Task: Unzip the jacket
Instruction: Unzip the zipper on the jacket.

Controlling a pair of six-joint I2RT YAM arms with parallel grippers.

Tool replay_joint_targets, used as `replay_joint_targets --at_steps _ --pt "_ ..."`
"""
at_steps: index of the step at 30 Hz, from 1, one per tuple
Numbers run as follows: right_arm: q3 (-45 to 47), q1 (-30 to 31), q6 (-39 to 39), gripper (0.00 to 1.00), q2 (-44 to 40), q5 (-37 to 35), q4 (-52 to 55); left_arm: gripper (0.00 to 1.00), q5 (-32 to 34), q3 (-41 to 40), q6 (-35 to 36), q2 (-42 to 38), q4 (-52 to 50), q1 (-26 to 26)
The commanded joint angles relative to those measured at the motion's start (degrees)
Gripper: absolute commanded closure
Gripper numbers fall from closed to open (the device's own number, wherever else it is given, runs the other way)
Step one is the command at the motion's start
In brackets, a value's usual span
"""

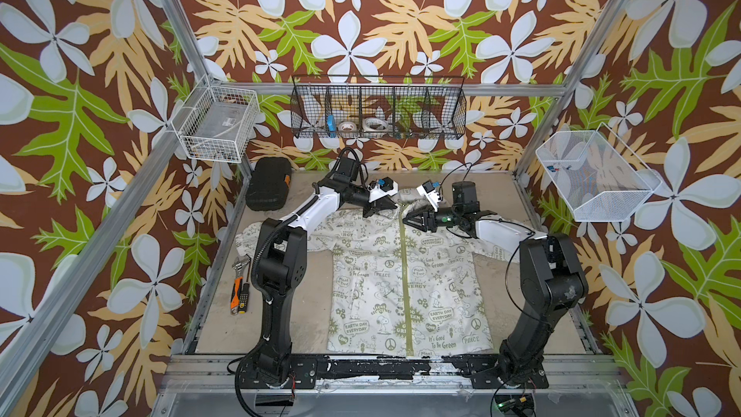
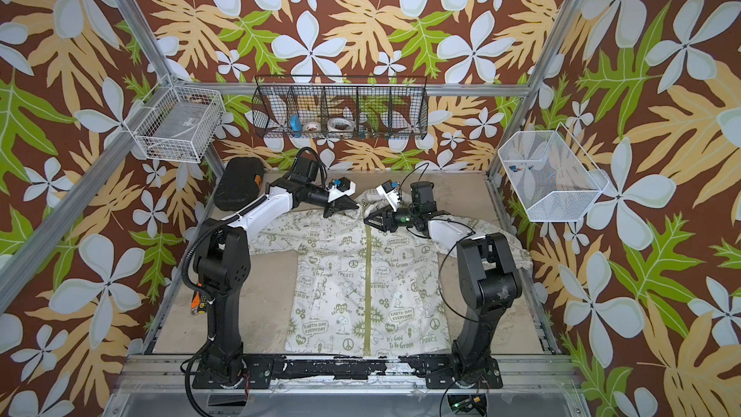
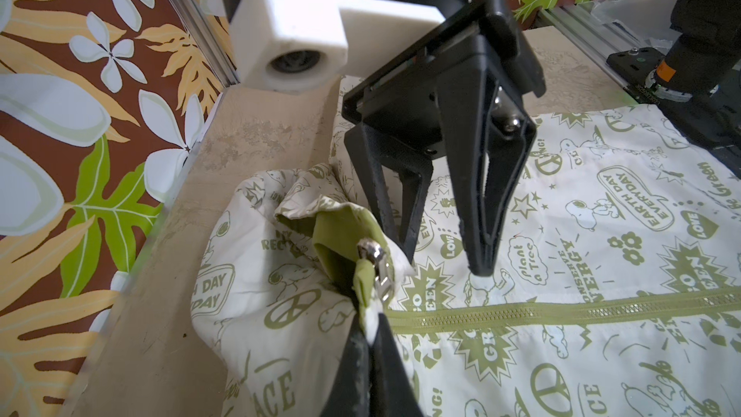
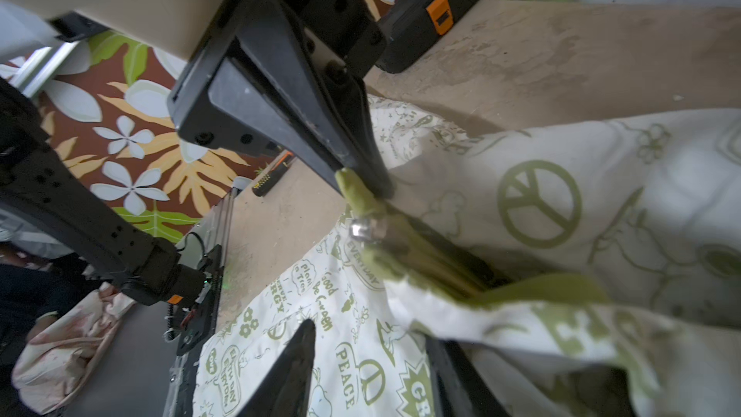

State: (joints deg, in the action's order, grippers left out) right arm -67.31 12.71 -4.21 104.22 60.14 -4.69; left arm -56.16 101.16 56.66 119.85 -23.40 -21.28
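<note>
left gripper (image 3: 371, 332) is clamped shut on the olive trim at the collar end of the zipper (image 1: 402, 274), holding that fold slightly raised. just beside its tips we see the metal zipper pull (image 3: 377, 270), gripped by neither claw. right gripper (image 3: 445, 264) stands near it with jaws apart and holding nothing, its tips pointing mostly sideways toward the zipper line. we cannot tell whether they touch the cloth.

the jacket (image 1: 369, 286) lies front up in the middle of the tabletop (image 1: 304, 294). its hem is at the near edge by the arm bases and its hood is bunched toward the far edge. the zipper looks closed along its whole length.

we judge the step in hand to be anchor and reach: collar held, pull not yet taken. the next move calls for the right gripper to shift onto the pull and close squarely on that small tab. it should then draw the tab straight toward the near edge while the left gripper holds the collar taut.
</note>
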Motion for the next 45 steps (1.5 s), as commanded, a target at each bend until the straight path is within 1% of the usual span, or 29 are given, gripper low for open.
replay_joint_targets --at_steps 1,2,4,5,9,12,14,19,24,27,33,38,42,45 --pt "-0.6 -0.1 1.4 0.54 -2.1 -12.1 4.6 1.00 -0.6 -0.1 -0.3 -0.6 1.1 0.2" --pt "-0.6 -0.1 1.2 0.54 -3.0 -13.5 4.8 1.00 -0.5 -0.1 -0.4 -0.5 1.1 0.2" --pt "0.0 -0.3 1.1 0.53 -4.9 -13.9 4.7 1.00 -0.6 -0.2 -0.6 -0.6 1.0 0.2" --pt "0.2 -0.3 0.9 0.53 -5.8 -12.2 4.6 1.00 -0.7 -0.2 -0.7 -0.5 1.0 0.1" --pt "0.2 0.1 1.7 0.50 -6.6 0.6 5.2 1.00 -0.9 0.0 -0.9 -0.5 1.0 0.2" --pt "1.7 1.0 1.6 0.48 -6.1 5.4 3.9 1.00 -0.9 0.0 -0.8 -0.6 1.0 0.1" --pt "2.1 1.8 1.9 0.48 -5.0 6.9 3.6 1.00 -0.9 -0.1 -0.8 -0.8 1.1 0.2" --pt "2.4 2.0 0.6 0.47 -1.5 7.3 0.4 1.00 -1.0 -0.4 -0.7 -1.1 1.1 0.1" --pt "-1.2 2.1 0.0 0.43 3.3 7.5 -0.4 1.00 0.2 -0.8 -0.6 -1.2 1.0 0.1" --pt "-3.4 2.1 -0.6 0.43 5.4 7.4 -1.2 1.00 0.0 -1.2 -0.3 -1.6 1.0 0.1" --pt "-8.6 1.9 1.0 0.43 8.1 7.7 1.1 1.00 0.0 -1.2 -0.1 -1.5 1.0 0.1" --pt "-12.2 1.3 5.4 0.43 10.1 10.4 5.0 1.00 0.1 -1.3 0.0 -1.6 1.0 0.1" --pt "-17.0 0.8 12.5 0.45 12.9 12.6 14.6 1.00 0.1 -1.5 0.3 -1.7 1.0 0.1" --pt "-18.1 -0.3 13.8 0.46 14.0 15.1 15.7 1.00 0.2 -1.6 0.3 -1.8 0.9 0.1"
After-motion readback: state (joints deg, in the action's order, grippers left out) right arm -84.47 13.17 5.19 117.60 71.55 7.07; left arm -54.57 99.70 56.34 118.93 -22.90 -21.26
